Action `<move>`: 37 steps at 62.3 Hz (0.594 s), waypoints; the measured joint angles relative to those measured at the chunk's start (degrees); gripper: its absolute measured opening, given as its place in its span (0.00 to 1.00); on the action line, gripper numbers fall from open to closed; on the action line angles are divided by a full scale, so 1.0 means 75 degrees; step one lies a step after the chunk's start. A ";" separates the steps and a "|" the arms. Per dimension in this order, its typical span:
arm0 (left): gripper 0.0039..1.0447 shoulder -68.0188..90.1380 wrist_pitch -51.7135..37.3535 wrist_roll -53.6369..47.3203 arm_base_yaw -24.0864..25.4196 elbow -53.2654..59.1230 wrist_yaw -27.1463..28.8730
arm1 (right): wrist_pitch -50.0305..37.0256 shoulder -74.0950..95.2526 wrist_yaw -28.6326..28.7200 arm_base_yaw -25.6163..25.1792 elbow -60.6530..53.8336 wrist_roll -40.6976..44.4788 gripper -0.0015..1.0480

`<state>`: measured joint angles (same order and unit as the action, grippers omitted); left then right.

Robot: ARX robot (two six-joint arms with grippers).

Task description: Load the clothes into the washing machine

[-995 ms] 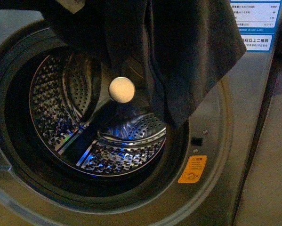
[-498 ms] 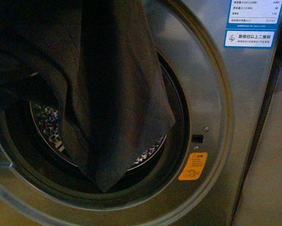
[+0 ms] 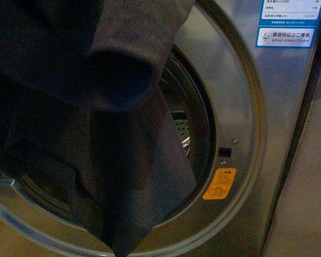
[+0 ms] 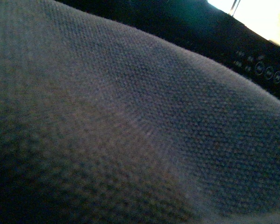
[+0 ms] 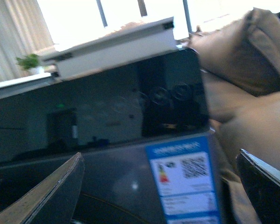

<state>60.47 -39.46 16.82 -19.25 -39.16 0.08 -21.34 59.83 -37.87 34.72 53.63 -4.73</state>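
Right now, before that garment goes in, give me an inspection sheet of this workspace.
Surface: no table seen; beige floor lies right of the grey metallic front-loading washing machine.
Job's things: the dark navy soft fabric garment hangs across the porthole, down to the door ring's lower edge; only a sliver of perforated steel drum shows.
Clutter: nothing seen.
Grippers: the right gripper is open and empty, near the blue-white label; the left gripper is hidden, its camera filled by fabric.
Cables: nothing seen.
Surroundings: brown cushions, small green plant, bright windows.
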 joint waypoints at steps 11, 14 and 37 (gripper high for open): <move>0.12 0.0192 -0.0187 -0.0003 0.0058 0.0361 -0.0015 | 0.0533 -0.0090 0.0169 -0.0455 -0.0653 0.0233 0.88; 0.12 0.0271 -0.0262 -0.0006 0.0058 0.0446 -0.0015 | 0.1090 -0.0294 0.0833 -0.0644 -0.0836 0.0358 0.81; 0.12 0.1183 -0.0889 0.0052 0.0041 0.0664 0.0023 | 0.0638 -0.2224 0.2562 -0.2084 -0.3558 0.0586 0.33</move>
<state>69.34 -46.13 17.21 -18.94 -34.17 0.25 -16.56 43.16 -18.65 19.09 26.94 -0.34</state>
